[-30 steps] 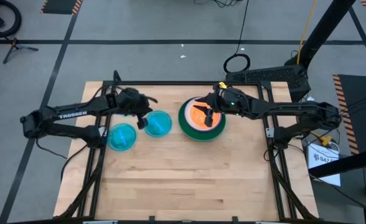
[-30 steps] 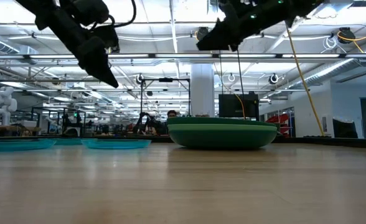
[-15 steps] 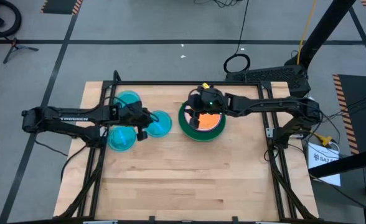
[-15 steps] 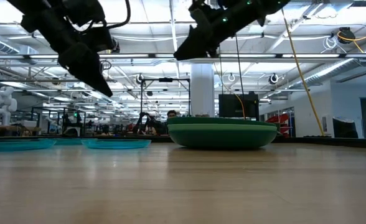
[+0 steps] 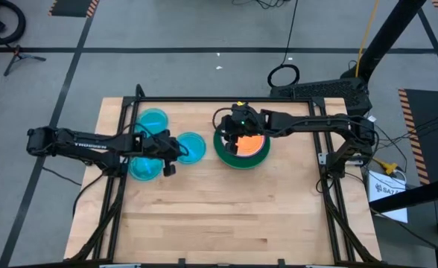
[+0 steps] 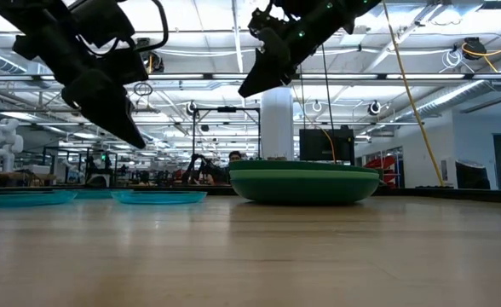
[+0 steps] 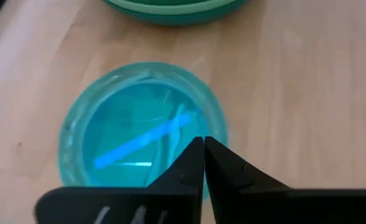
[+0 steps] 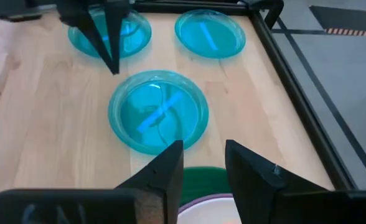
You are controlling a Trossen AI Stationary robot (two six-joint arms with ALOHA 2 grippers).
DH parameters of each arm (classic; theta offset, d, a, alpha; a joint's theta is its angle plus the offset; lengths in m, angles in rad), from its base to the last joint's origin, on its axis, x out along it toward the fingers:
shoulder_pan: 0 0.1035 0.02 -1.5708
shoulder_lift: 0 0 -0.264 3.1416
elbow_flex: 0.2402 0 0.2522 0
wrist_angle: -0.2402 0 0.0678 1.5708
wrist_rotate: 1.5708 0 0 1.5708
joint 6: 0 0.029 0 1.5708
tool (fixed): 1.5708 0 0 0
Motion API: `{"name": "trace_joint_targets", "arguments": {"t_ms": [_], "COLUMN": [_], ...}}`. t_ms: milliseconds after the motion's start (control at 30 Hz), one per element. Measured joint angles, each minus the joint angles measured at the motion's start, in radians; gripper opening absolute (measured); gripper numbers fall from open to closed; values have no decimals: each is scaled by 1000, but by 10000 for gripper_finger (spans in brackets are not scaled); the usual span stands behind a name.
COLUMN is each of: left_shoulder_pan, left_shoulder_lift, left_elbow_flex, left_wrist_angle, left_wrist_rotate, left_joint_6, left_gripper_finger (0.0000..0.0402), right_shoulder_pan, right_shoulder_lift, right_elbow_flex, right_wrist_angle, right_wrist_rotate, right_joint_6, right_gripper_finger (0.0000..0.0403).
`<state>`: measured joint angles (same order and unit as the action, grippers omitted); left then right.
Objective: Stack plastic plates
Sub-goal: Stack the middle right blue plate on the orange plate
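Three translucent blue divided plates lie flat on the table: the middle one (image 5: 191, 147) (image 7: 139, 140) (image 8: 158, 112), a far one (image 5: 153, 119) and a near-left one (image 5: 144, 165). A stack (image 5: 241, 145) (image 6: 303, 183) of dark green and light green plates has an orange plate (image 5: 250, 143) on top. My left gripper (image 5: 168, 162) (image 7: 203, 148) is shut and hangs in the air between the near-left and middle blue plates. My right gripper (image 5: 230, 135) (image 8: 203, 155) is open and hovers above the stack's left edge, pointing toward the middle blue plate.
The table's dark frame rail (image 8: 295, 81) runs along the far edge, close behind the far blue plate. Bare wood (image 5: 226, 216) fills the near half of the table. The left gripper (image 8: 111, 50) stands in the right wrist view beyond the middle blue plate.
My right gripper has moved toward the table's left, from over the orange plate to the stack's left edge. My left gripper has shifted toward the near edge and come down somewhat, uncovering the far blue plate. The plates have kept their places.
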<state>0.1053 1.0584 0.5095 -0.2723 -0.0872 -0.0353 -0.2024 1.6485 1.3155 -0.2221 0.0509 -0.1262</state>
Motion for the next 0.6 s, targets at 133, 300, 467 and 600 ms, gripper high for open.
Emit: {"name": "trace_joint_targets", "arguments": {"t_ms": [133,300,467,600], "left_shoulder_pan": [-47,-91,-116,-123], "left_shoulder_lift": [9,25,83,142], "left_elbow_flex": [0,0,1,1], "left_wrist_angle": [3,3,25,72], "left_wrist_rotate": [1,0,-25,-44], "left_joint_6": [-17,-13,-2,11], "left_gripper_finger": [53,121,187,207], "right_shoulder_pan": [0,0,0,-1], "right_shoulder_lift": [-1,-1,-2,-8], "right_elbow_flex": [0,0,0,0], "right_wrist_angle": [1,-14,-73,-133], "right_wrist_rotate": [0,0,0,0], "right_joint_6": [-16,-17,-22,-60], "right_gripper_finger": [114,114,114,114]}}
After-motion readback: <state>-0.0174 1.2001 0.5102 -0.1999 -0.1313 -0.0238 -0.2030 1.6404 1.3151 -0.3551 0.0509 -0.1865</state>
